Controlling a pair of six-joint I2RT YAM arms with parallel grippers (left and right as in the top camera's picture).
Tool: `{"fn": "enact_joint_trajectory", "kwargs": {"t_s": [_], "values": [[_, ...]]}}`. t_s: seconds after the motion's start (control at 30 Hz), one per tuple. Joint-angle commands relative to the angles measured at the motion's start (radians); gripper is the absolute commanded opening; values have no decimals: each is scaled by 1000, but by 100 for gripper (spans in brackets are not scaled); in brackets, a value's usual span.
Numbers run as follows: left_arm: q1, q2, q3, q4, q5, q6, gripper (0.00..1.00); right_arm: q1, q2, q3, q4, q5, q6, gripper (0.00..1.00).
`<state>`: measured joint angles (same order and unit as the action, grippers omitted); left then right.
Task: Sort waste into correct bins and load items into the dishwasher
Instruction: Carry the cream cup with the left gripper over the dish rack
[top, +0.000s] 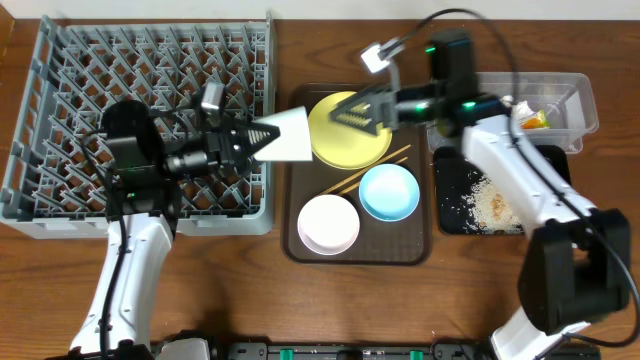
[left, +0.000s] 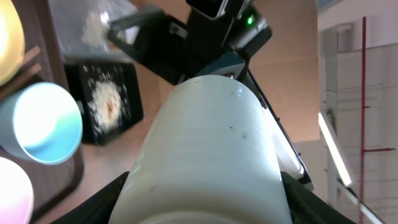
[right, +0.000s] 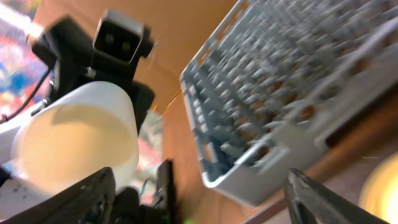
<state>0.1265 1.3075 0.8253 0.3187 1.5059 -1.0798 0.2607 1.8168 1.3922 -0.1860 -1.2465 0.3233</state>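
Left hand (top: 250, 140): level, pointing right from grey pegged dish rack (top: 70, 110), clenched on smooth tapered pale cup (top: 290, 137), sideways at rack's right edge. Right hand (top: 352, 112): released, fingers spread, further right.

Grey rack (top: 140, 110) at nine o'clock, patterned as a grid of pegs. Plain pale cream cup (top: 285, 135) near centre. Yellow plate (top: 345, 150) at twelve o'clock on the dark brown tray (top: 300, 245), with light blue bowl (top: 389, 191) and white bowl (top: 328, 223) at six o'clock. Pale wooden chopsticks (top: 375, 170) between. Black tray (top: 450, 200) at three o'clock, speckled with beige crumbs (top: 492, 207). Clear tub (top: 585, 100) at two o'clock. Reddish-brown wood-grain bench (top: 250, 290).
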Motion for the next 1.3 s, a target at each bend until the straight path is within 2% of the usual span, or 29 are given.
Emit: {"fn": "enact_joint_trajectory", "kwargs": {"t_s": [0.0, 0.23, 0.43, 0.7, 1.07, 1.27], "values": [[36, -1, 10, 42, -57, -8, 30, -64, -82, 5, -2, -6, -6, 96], [91, -1, 53, 69, -165, -39, 31, -94, -151, 5, -109, 76, -71, 99], [98, -1, 187, 68, -187, -39, 31, -69, -164, 5, -192, 152, -115, 99], [134, 0, 358, -14, -323, -34, 33, -43, -164, 5, -280, 254, -146, 99], [187, 0, 543, -331, -369, 134, 33, -43, -164, 5, -328, 316, -157, 99], [185, 0, 653, -613, -490, 296, 33, -43, -164, 5, -347, 323, -164, 99]]}}
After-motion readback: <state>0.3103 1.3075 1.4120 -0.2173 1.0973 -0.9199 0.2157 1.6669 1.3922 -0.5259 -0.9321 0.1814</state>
